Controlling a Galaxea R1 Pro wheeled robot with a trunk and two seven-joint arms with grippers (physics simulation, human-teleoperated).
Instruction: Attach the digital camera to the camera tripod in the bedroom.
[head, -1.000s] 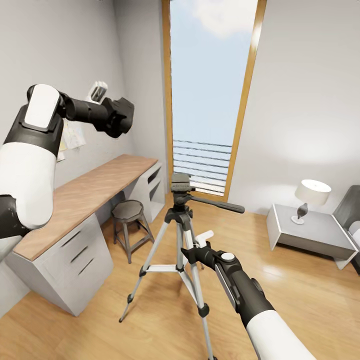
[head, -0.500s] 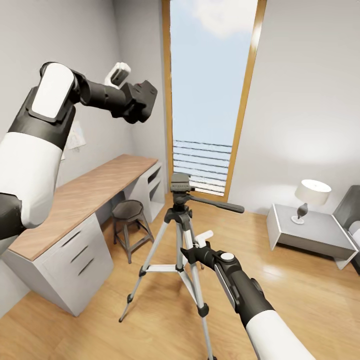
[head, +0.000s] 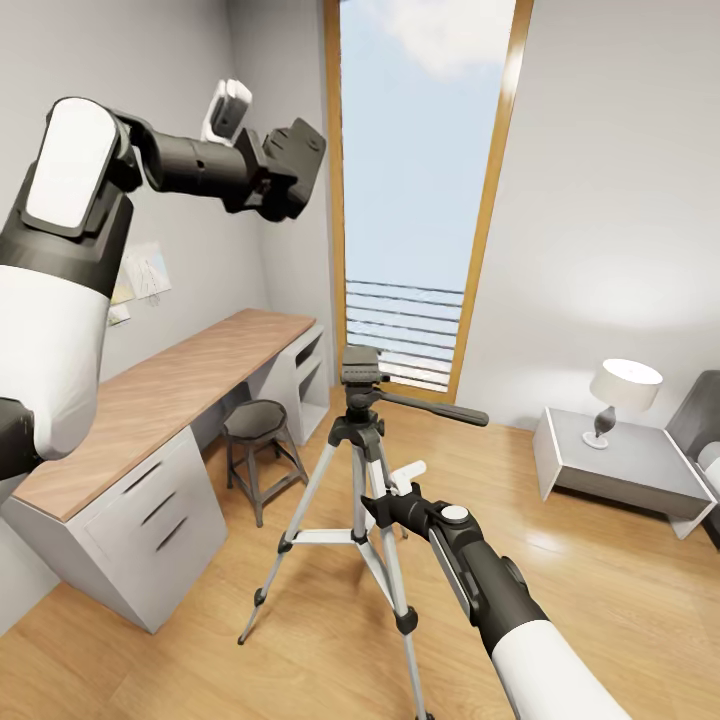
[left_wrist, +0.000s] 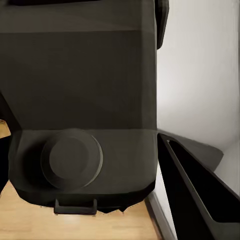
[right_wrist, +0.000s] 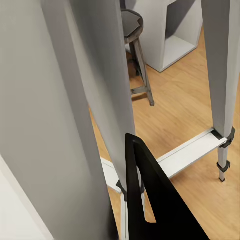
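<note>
Overhead, left gripper (head: 300, 165) clamped on the digital camera (left_wrist: 80, 100), raised beside the window frame (head: 333, 180), well above and apart from the camera tripod (head: 360, 440); right gripper (head: 395, 500) closed around a tripod leg (right_wrist: 105, 90), stool (head: 256, 425) beyond; no readable lettering anywhere

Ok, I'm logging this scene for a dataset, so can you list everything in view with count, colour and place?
Silver-legged camera tripod: one, dark head, centre floor.
Black compact digital camera: one, in left gripper, raised high by the window.
Wood-topped white desk: one, along left wall.
Short grey metal stool: one, beside desk.
Wood-framed tall window: one, far wall.
White low bedside table: one, right.
White-shaded lamp: one, on that table.
Left gripper: black, shut on camera.
Right gripper: black, at tripod legs; grip unclear.
</note>
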